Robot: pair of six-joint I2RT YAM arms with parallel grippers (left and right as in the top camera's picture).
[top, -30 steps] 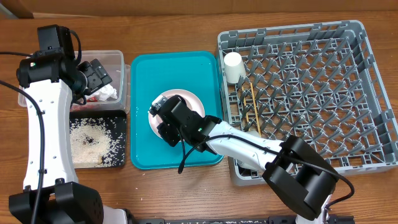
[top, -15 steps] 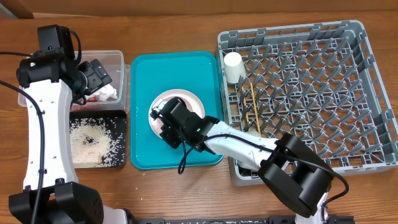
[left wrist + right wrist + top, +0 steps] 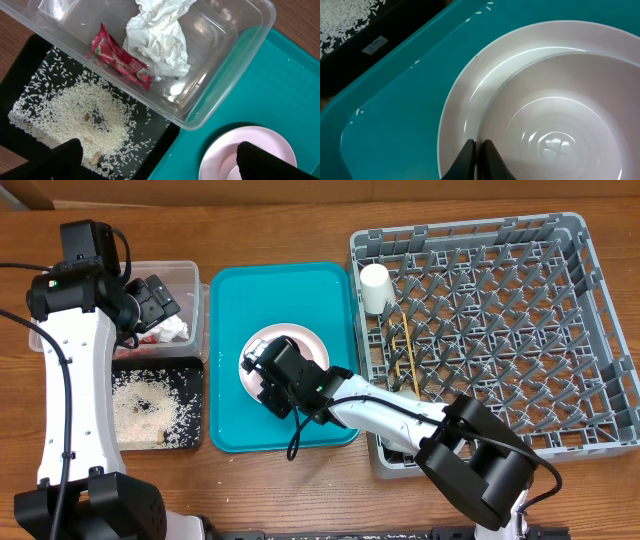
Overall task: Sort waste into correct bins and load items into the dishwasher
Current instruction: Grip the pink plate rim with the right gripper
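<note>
Now | right pincer (image 3: 479, 150) low, clamped on bowl (image 3: 555, 130) rim | left pincer (image 3: 155, 300) hovering open

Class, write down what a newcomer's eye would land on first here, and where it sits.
The big grey dish rack fills the right side. In the middle, the right gripper pinches the rim of a white bowl sitting in a pink plate on the teal tray. At left, a black tray holds scattered rice.
</note>
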